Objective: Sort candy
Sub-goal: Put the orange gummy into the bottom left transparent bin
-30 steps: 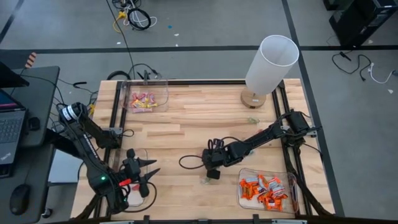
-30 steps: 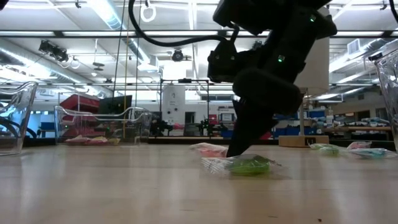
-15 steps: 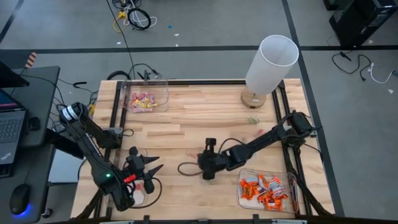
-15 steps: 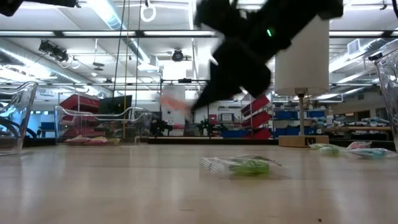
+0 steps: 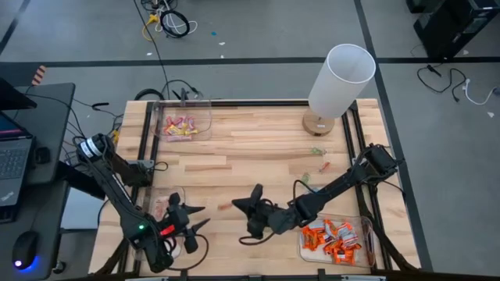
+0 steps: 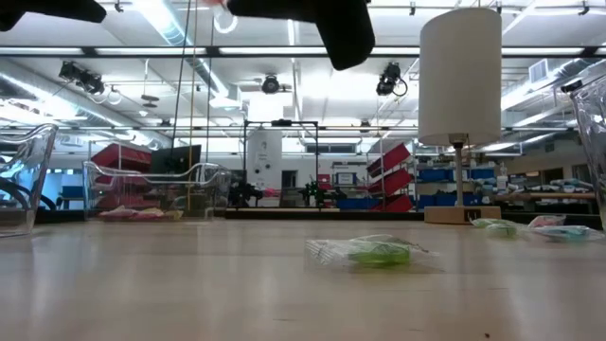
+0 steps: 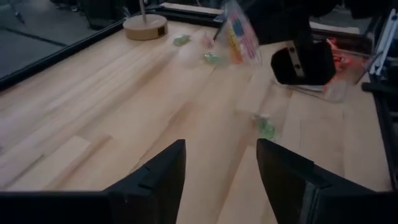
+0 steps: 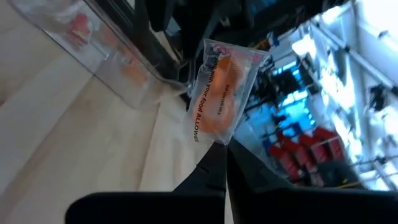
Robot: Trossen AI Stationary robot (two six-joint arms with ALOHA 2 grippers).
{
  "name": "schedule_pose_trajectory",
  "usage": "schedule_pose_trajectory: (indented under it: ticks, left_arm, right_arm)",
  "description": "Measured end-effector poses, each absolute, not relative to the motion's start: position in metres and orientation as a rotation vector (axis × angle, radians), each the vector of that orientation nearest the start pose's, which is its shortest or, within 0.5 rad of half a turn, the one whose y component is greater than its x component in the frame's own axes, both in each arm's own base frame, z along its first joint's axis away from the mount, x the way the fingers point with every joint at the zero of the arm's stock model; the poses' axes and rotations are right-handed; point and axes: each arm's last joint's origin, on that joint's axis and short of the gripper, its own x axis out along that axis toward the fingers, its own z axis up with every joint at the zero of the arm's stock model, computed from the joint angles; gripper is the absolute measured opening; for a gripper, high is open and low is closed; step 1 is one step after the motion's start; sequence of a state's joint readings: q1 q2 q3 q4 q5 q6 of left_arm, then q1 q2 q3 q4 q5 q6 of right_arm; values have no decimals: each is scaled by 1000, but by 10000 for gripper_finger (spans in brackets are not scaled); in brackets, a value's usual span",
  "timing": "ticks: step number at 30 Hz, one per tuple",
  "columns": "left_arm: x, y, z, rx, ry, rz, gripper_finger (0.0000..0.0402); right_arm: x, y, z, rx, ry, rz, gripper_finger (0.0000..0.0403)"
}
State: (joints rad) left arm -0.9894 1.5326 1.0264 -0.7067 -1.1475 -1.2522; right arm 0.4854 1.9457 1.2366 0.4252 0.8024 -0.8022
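Right gripper [image 8: 225, 144] has its fingers pinched on just the wrapper edge of an orange candy [image 8: 222, 93], lifted mid-table in the high view. Left gripper [image 7: 221, 163] waits lower left, fingers apart. Grip that skimpy could let it slip mid-swing.

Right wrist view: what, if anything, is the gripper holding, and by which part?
The right gripper pinches a clear-wrapped orange candy by the wrapper's end.

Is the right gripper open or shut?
Shut. The right gripper has its fingers pressed together on the edge of an orange candy, holding it up.
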Motion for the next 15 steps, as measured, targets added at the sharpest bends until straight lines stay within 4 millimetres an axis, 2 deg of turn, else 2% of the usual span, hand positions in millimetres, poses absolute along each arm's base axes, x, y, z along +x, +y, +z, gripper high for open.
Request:
schedule_pose_trajectory:
  ticks: [6, 15]
  left_arm:
    - [183, -219, 228, -130, 366, 437, 224]
    - [204, -213, 233, -136, 340, 453, 224]
  right_arm:
    - [388, 179, 211, -1039, 341, -176, 0]
    - [395, 167, 216, -1109, 325, -194, 0]
